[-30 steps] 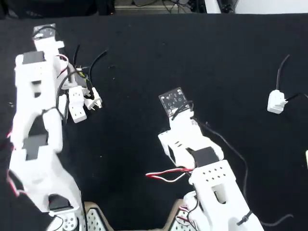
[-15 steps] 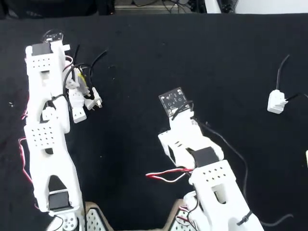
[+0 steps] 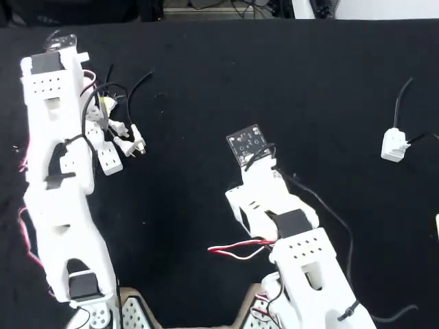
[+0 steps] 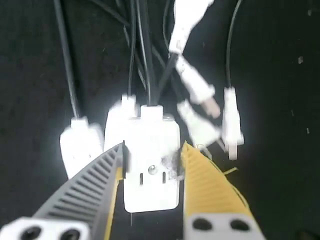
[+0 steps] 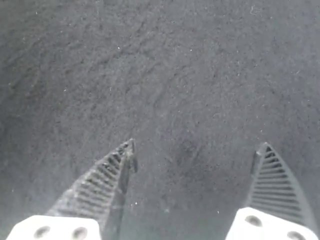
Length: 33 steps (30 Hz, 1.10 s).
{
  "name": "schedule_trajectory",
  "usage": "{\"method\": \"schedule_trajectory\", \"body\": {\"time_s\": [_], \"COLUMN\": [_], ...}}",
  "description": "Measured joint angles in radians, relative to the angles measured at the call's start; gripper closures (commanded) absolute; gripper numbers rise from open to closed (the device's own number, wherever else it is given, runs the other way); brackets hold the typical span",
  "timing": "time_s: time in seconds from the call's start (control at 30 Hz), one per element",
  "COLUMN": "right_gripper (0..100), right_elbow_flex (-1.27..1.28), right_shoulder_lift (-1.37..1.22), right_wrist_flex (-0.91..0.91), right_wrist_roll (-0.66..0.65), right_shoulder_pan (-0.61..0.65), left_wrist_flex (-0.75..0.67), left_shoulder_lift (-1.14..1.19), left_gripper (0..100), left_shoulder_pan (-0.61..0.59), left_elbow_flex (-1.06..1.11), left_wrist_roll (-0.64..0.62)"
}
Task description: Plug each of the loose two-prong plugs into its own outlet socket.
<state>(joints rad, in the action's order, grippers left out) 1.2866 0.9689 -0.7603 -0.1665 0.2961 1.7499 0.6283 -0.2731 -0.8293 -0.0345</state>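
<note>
Outlet socket (image 4: 151,172) pinched by left pincer (image 4: 153,147); right pincer (image 5: 196,145) spread wide over black table (image 5: 150,60)

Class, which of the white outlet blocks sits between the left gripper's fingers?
The white two-slot outlet block with the centre screw, clamped by the left gripper; neighbouring blocks lie outside.

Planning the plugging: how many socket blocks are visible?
5: one socket block between the left gripper's fingers, three near it, one alone far right in the high view. Cables may hide more.
</note>
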Motion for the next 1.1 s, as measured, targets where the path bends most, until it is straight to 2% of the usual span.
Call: {"method": "schedule_trajectory", "body": {"time_s": [0.27,0.37,0.47,0.57,0.63,0.7,0.87,0.97,1.1], "right_gripper": [65.2,65.2,65.2,65.2,65.2,65.2,65.2,65.2,65.2], "right_elbow_flex": [0.0,0.0,0.0,0.0,0.0,0.0,0.0,0.0,0.0], "right_shoulder_lift": [0.0,0.0,0.0,0.0,0.0,0.0,0.0,0.0,0.0], "right_wrist_flex": [0.0,0.0,0.0,0.012,0.021,0.026,0.029,0.029,0.029], "right_wrist_roll": [0.0,0.0,0.032,0.086,0.094,0.098,0.098,0.098,0.098], "right_shoulder_pan": [-0.002,-0.064,-0.166,-0.238,-0.245,-0.245,-0.245,-0.245,-0.245], "left_wrist_flex": [0.0,-0.021,-0.13,-0.292,-0.413,-0.516,-0.546,-0.5,-0.479], "left_shoulder_lift": [-0.46,-0.614,-0.735,-0.822,-0.87,-0.914,-1.028,-1.111,-1.188], "left_gripper": [97,97,94,82,75,75,77,77,77], "left_shoulder_pan": [0.069,0.132,0.196,0.267,0.313,0.344,0.324,0.25,0.13], "left_elbow_flex": [0.557,0.772,0.993,1.218,1.361,1.484,1.56,1.56,1.568], "left_wrist_roll": [0.092,0.155,0.199,0.209,0.209,0.209,0.213,0.256,0.374]}}
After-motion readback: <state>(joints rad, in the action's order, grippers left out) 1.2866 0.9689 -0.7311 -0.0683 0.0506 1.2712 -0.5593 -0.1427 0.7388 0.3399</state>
